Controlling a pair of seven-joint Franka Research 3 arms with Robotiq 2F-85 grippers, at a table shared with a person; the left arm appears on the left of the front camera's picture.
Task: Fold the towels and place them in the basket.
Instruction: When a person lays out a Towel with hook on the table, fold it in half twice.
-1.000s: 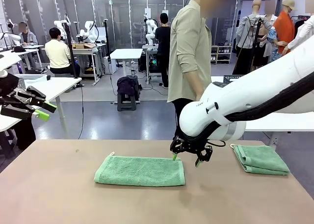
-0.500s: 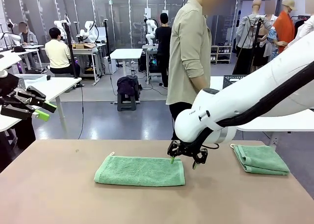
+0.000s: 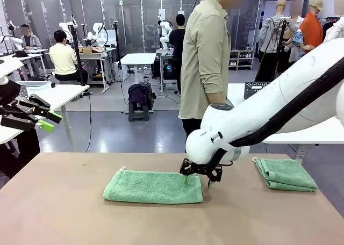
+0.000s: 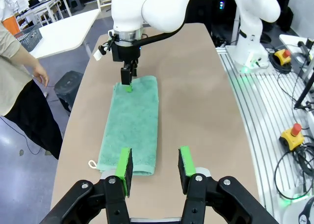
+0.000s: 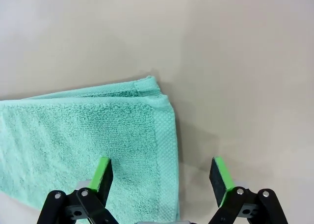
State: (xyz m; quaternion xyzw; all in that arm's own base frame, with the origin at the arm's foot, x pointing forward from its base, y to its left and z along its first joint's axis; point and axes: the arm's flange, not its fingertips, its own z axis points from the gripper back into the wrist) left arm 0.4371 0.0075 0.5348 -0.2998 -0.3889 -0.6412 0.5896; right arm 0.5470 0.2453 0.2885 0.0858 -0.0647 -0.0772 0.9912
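Two mint-green towels on the tabletop (image 3: 64, 213): one long towel (image 3: 153, 187), one small folded towel (image 3: 285, 174). One dark mesh basket (image 3: 257, 89). Two grippers: left gripper (image 3: 51, 121), right gripper (image 3: 197, 180). One person (image 3: 207, 57) opposite.

a long mint-green terry towel (image 3: 153, 187) lies flat at the middle of the tan tabletop (image 3: 64, 218), its length running left to right, its small loop (image 3: 122, 168) at the far left corner. a second, folded mint-green towel (image 3: 285, 174) lies well apart at the table's right, toward the far edge. the right black two-finger gripper (image 3: 198, 176) hangs over the long towel's right end: one finger above the cloth, the other above bare table just beside its edge. the left gripper (image 3: 40, 121) sits past the table's left side, higher than the top. a person in a beige shirt (image 3: 207, 57) stands behind the far edge. behind them, a dark mesh basket (image 3: 257, 89) sits on a white table (image 3: 322, 129).
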